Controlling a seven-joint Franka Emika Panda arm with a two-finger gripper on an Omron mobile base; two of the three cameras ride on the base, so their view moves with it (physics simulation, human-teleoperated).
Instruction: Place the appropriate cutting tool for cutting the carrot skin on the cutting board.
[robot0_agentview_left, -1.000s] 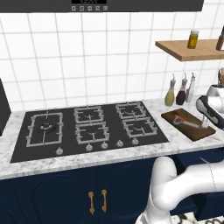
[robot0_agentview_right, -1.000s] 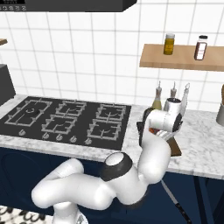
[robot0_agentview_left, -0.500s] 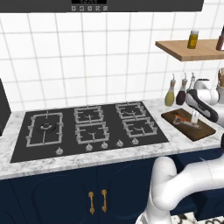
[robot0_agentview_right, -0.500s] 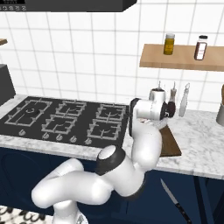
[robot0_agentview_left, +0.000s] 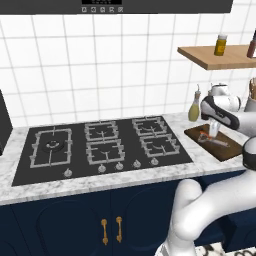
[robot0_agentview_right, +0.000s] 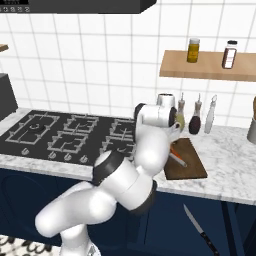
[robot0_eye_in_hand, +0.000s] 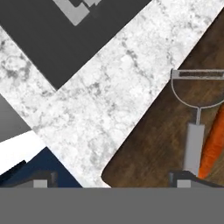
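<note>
The dark brown cutting board (robot0_agentview_left: 220, 146) (robot0_agentview_right: 190, 162) (robot0_eye_in_hand: 162, 144) lies on the marble counter right of the hob. On it rests a grey-handled peeler (robot0_eye_in_hand: 194, 142) (robot0_agentview_right: 178, 159), its curved blade head pointing away from me, and right beside it the small orange carrot (robot0_eye_in_hand: 212, 146) (robot0_agentview_right: 174, 149) (robot0_agentview_left: 202, 136). My gripper (robot0_eye_in_hand: 116, 179) (robot0_agentview_left: 214, 130) hovers just above the board's near left corner, open with nothing between its fingers; one fingertip (robot0_eye_in_hand: 187, 176) sits over the peeler's handle end.
The black hob (robot0_agentview_left: 100, 147) fills the counter to the left. Oil and sauce bottles (robot0_agentview_right: 196, 117) stand against the tiled wall behind the board, under a tan wall shelf (robot0_agentview_right: 210, 71) with jars. A knife (robot0_agentview_right: 199, 230) lies in the open drawer below the counter.
My hand has risen and swung left from over the board toward the hob. The peeler and carrot stay on the board.
</note>
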